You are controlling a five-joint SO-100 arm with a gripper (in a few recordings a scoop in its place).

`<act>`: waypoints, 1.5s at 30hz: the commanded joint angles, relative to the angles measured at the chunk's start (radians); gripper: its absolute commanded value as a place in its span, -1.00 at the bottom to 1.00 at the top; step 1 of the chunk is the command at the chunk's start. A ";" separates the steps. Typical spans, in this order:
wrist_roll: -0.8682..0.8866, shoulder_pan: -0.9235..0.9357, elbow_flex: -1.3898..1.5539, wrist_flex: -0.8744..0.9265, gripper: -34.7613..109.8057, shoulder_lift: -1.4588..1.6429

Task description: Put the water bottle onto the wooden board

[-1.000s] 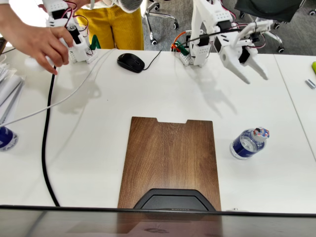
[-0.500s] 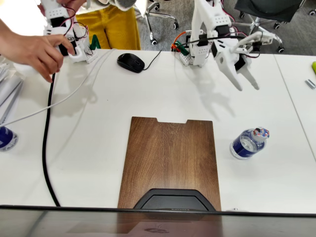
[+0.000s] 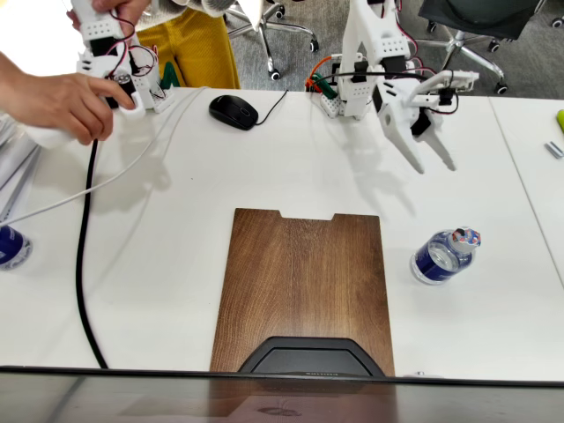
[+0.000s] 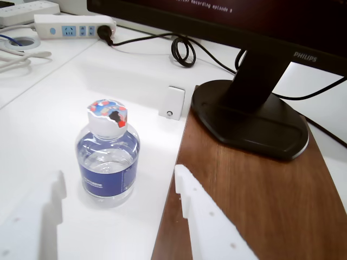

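The water bottle (image 3: 445,256) stands upright on the white table, to the right of the wooden board (image 3: 304,282). It is clear, with a blue label and a speckled white cap. My white gripper (image 3: 432,164) hangs open above the table, behind the bottle and well apart from it, fingers pointing forward, nearly level. In the wrist view the water bottle (image 4: 107,160) stands ahead between my two white fingers (image 4: 206,219), nearer the left one, and the gripper (image 4: 120,174) holds nothing. The wooden board (image 4: 255,206) lies just left of the bottle in the overhead view.
A black monitor stand (image 4: 255,116) sits on the board's near end (image 3: 308,357). A black mouse (image 3: 233,112) and a black cable (image 3: 84,247) lie at the back and left. A dark blue round object (image 3: 11,245) is at the left edge. A power strip (image 4: 73,23) lies beyond the bottle.
My gripper has swung left and lower over the table. The bottle and board have not moved.
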 commanded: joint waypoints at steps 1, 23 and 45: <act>-0.006 0.003 -0.052 -0.028 -0.15 -0.011; 0.038 -0.044 -0.308 -0.198 -0.15 -0.430; 0.002 -0.080 -0.690 -0.187 -0.14 -0.769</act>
